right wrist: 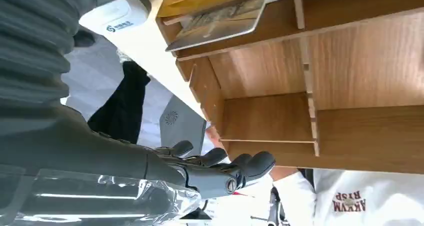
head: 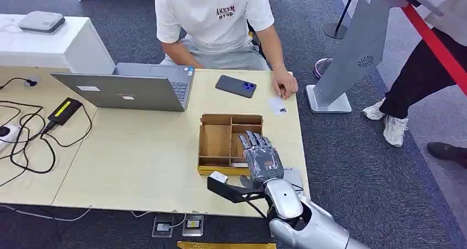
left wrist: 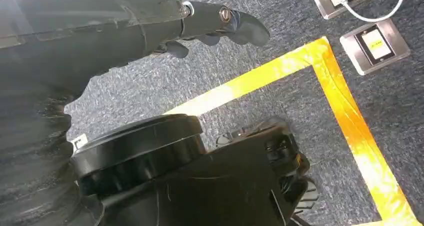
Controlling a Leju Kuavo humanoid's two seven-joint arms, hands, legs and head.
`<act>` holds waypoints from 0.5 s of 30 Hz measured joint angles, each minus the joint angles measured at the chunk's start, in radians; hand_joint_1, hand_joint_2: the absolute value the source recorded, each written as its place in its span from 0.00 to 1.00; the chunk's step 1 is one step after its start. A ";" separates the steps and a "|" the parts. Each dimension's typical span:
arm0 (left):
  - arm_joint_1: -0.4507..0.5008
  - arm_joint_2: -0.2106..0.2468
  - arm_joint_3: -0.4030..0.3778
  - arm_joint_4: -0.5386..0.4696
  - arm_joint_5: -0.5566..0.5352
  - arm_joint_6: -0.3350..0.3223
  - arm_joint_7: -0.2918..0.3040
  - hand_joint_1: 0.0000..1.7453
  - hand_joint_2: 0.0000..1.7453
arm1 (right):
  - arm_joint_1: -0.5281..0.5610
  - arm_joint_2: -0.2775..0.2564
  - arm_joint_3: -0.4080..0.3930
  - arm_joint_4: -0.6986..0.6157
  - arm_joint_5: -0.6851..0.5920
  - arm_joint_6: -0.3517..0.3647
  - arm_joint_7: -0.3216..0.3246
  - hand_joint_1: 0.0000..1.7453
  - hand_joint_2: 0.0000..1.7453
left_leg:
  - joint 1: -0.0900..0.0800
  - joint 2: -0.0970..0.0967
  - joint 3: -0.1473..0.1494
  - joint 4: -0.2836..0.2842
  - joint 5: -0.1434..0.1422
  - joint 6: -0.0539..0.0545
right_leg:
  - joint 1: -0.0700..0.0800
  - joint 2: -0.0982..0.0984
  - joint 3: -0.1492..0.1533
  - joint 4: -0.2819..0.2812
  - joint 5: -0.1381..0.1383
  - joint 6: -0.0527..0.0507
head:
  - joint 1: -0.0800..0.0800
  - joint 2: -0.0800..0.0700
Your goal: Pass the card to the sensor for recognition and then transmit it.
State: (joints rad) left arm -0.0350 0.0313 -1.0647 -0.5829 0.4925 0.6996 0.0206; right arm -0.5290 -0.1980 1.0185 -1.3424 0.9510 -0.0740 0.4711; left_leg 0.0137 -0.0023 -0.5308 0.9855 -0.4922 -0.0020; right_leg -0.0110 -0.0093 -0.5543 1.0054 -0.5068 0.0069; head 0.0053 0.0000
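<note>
A pale wooden table [head: 137, 150] stands on blue-grey carpet [head: 352, 166]. An open grey laptop [head: 129, 86] sits near its far edge, with black cables [head: 27, 133] trailing over the left end. Beside the table, at the far left, is a white cabinet [head: 60, 42] with a small grey box [head: 41, 21] on top. A grey standing panel [head: 358, 50] rises on a white base to the right. Yellow tape [left wrist: 345, 116] marks the carpet beside metal floor sockets [left wrist: 375, 43].
</note>
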 joint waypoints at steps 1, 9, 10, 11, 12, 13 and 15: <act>0.001 0.000 0.002 -0.001 0.000 0.000 0.000 0.00 1.00 | -0.002 0.002 0.001 0.000 0.000 0.000 0.000 0.00 1.00 | 0.000 0.000 0.000 0.000 0.000 0.000 | 0.000 0.000 0.000 0.000 0.000 0.000 | 0.000 0.000; 0.008 0.000 0.014 -0.008 -0.025 0.000 0.002 0.00 1.00 | -0.006 0.004 0.004 0.012 -0.018 0.011 0.008 0.00 1.00 | 0.000 0.000 0.000 0.000 0.000 0.000 | 0.000 0.000 0.000 0.000 0.000 0.000 | 0.000 0.000; 0.009 0.000 0.017 -0.010 -0.029 0.000 0.002 0.00 1.00 | -0.005 0.004 0.006 0.015 -0.020 0.013 0.008 0.00 1.00 | 0.000 0.000 0.000 0.000 0.000 0.000 | 0.000 0.000 0.000 0.000 0.000 0.000 | 0.000 0.000; 0.010 0.000 0.021 -0.011 -0.032 0.000 0.003 0.00 1.00 | -0.005 0.004 0.007 0.018 -0.021 0.015 0.009 0.00 1.00 | 0.000 0.000 0.000 0.000 0.000 0.000 | 0.000 0.000 0.000 0.000 0.000 0.000 | 0.000 0.000; 0.010 0.000 0.023 -0.013 -0.032 0.000 0.004 0.00 1.00 | -0.005 0.004 0.009 0.020 -0.023 0.018 0.010 0.00 1.00 | 0.000 0.000 0.000 0.000 0.000 0.000 | 0.000 0.000 0.000 0.000 0.000 0.000 | 0.000 0.000; 0.011 0.000 0.024 -0.014 -0.035 0.000 0.005 0.00 1.00 | -0.005 0.004 0.011 0.022 -0.024 0.023 0.010 0.00 1.00 | 0.000 0.000 0.000 0.000 0.000 0.000 | 0.000 0.000 0.000 0.000 0.000 0.000 | 0.000 0.000; 0.013 0.000 0.029 -0.016 -0.042 0.000 0.008 0.00 1.00 | -0.005 0.004 0.014 0.027 -0.027 0.031 0.011 0.00 1.00 | 0.000 0.000 0.000 0.000 0.000 0.000 | 0.000 0.000 0.000 0.000 0.000 0.000 | 0.000 0.000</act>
State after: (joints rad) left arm -0.0219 0.0313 -1.0361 -0.5989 0.4505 0.6996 0.0286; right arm -0.5337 -0.1938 1.0330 -1.3157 0.9236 -0.0431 0.4822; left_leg 0.0137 -0.0023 -0.5308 0.9855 -0.4922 -0.0020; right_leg -0.0110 -0.0091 -0.5545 1.0053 -0.5068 0.0069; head 0.0053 0.0000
